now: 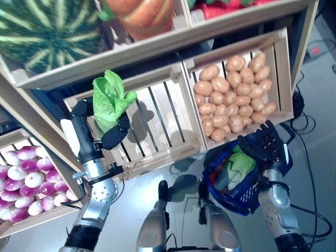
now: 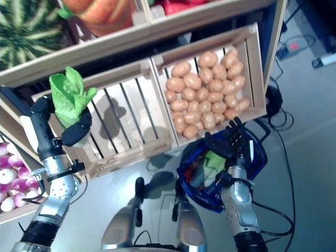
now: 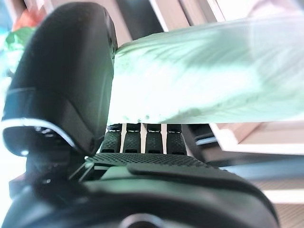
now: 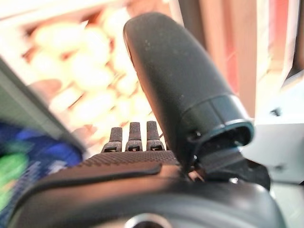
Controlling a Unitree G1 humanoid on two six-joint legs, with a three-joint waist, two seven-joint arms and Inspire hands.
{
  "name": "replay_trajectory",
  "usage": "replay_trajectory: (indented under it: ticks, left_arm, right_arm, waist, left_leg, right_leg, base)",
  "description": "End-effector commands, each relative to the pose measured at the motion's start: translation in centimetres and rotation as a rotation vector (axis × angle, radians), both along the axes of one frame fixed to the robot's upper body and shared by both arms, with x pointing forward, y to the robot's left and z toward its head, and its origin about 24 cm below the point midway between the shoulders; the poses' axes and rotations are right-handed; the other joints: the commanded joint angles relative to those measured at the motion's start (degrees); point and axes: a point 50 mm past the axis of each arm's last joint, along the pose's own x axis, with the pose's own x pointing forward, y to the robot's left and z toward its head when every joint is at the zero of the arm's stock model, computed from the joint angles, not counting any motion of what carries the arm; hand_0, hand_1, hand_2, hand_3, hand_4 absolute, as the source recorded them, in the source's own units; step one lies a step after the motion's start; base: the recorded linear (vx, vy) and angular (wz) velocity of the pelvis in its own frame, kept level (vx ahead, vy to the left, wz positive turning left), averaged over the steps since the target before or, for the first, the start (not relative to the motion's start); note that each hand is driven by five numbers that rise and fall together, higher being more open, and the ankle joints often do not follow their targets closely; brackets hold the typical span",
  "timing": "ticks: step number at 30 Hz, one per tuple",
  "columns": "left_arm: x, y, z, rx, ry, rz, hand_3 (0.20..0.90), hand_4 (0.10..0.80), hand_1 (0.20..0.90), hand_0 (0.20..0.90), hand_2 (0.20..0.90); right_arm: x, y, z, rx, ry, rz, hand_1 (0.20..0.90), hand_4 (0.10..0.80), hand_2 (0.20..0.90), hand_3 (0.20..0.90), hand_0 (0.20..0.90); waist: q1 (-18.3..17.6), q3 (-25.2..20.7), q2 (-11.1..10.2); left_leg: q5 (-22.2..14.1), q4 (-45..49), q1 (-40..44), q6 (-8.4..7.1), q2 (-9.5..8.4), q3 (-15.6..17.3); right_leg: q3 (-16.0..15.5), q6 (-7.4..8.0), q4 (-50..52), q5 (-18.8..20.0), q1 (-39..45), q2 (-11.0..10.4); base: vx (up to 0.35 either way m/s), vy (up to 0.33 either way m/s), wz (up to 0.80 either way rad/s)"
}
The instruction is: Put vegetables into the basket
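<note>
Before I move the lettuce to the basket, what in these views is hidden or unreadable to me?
- Basket contents: beyond something green, not identifiable in the eye views; the right hand covers part of it.
- Right hand's height over the basket: the right wrist view shows only thumb and fingertips against blur.
- Lettuce: its lower end is hidden by the left hand, and it is blurred in the left wrist view.
- Upper shelf produce: cut off by the top edge.

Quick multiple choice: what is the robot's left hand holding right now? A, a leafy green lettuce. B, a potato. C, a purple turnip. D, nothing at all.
A: the left hand has its thumb and fingers closed on a leafy green lettuce, held up in front of the slatted wooden crate, while the potatoes lie in their own crate.
</note>
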Motion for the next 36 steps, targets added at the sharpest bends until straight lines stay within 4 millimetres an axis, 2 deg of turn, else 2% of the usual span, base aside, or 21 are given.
replay_trajectory:
  ticks: [1, 5, 8, 15, 20, 27, 32, 36]
  left_arm:
    - [0.0, -1.6, 2.4, -0.159, -0.129, -0.297, 0.300, 0.400, 0.300, 0.300, 0.300]
    - [0.3, -3.9, 2.3, -0.314, -0.080, -0.568, 0.300, 0.400, 0.300, 0.300, 0.300]
    - [0.4, -5.7, 2.4, -0.364, -0.049, -0.753, 0.300, 0.400, 0.300, 0.300, 0.300]
    - [0.6, -8.9, 2.7, -0.298, 0.035, -1.008, 0.300, 0.400, 0.300, 0.300, 0.300]
    - [0.4, -9.2, 2.9, -0.304, 0.046, -1.094, 0.300, 0.400, 0.300, 0.300, 0.300]
    - [0.0, -9.8, 3.2, -0.302, 0.030, -1.153, 0.300, 0.400, 0.300, 0.300, 0.300]
    - [-0.2, -10.4, 3.4, -0.304, 0.019, -1.211, 0.300, 0.400, 0.300, 0.300, 0.300]
    - [-0.2, -10.5, 3.5, -0.294, 0.019, -1.201, 0.300, 0.400, 0.300, 0.300, 0.300]
  right_arm:
    - [-1.3, 0.2, 3.7, -0.100, -0.256, 0.170, 0.900, 0.800, 0.900, 0.900, 0.900]
    - [-1.2, 1.8, 5.1, -0.113, -0.308, 0.380, 0.900, 0.800, 0.900, 0.900, 0.900]
    - [-1.1, 2.6, 5.6, -0.100, -0.327, 0.502, 0.900, 0.800, 0.900, 0.900, 0.900]
    - [-0.3, 5.3, 5.9, -0.001, -0.305, 0.769, 0.900, 0.800, 0.900, 0.900, 0.900]
    - [-0.5, 6.8, 5.4, 0.043, -0.260, 0.899, 0.900, 0.800, 0.900, 0.900, 0.900]
    - [-0.7, 7.8, 5.0, 0.094, -0.213, 1.002, 0.900, 0.800, 0.900, 0.900, 0.900]
    - [-1.1, 8.8, 5.0, 0.152, -0.198, 1.138, 0.900, 0.800, 0.900, 0.900, 0.900]
    - [-0.8, 8.5, 5.1, 0.171, -0.191, 1.110, 0.900, 0.800, 0.900, 0.900, 0.900]
  waist:
    - [0.5, -11.2, -1.1]
    - [1.1, -13.5, -1.4]
    - [1.4, -14.7, -1.6]
    - [1.8, -16.7, -1.5]
    - [2.1, -17.9, -1.3]
    - [2.2, -19.1, -1.1]
    - [2.2, -19.5, -1.0]
    - [2.1, -20.1, -1.0]
  left_leg:
    - [-2.2, 0.1, 0.0, -1.18, -1.19, 0.0]
    - [-2.4, -0.5, 1.8, -1.28, -0.89, -0.4]
    - [-2.7, -0.8, 2.9, -1.30, -0.71, -0.3]
    - [-3.6, -0.8, 5.2, -1.27, -0.59, -0.1]
    - [-4.4, -0.8, 6.6, -1.22, -0.41, 0.1]
    - [-5.0, -0.8, 7.7, -1.20, -0.21, 0.3]
    - [-5.5, -0.8, 8.8, -1.12, -0.13, 0.4]
    - [-5.7, -0.8, 9.2, -1.16, -0.02, 0.5]
  right_leg:
    - [-2.0, 0.75, 0.0, 0.0, 4.2, -1.8]
    - [-2.6, 0.92, -1.5, 0.3, 6.7, -1.9]
    - [-2.6, 1.14, -2.8, 0.7, 7.9, -2.2]
    - [-2.9, 1.56, -3.9, 0.7, 10.3, -2.7]
    - [-2.8, 1.84, -4.6, 0.7, 11.7, -3.1]
    - [-2.5, 2.14, -5.1, 0.6, 12.6, -3.3]
    - [-2.2, 2.32, -5.0, 0.5, 13.4, -3.6]
    - [-2.2, 2.54, -5.3, 0.7, 13.8, -3.9]
  base:
    - [0.123, -0.056, 0.13]
    - [0.117, -0.042, 0.18]
    - [0.078, -0.033, 0.03]
    - [0.057, -0.007, 0.02]
    - [0.054, -0.002, 0.01]
    - [0.023, 0.003, 0.02]
    - [0.000, 0.000, 0.00]
    - [0.009, 0.006, 0.00]
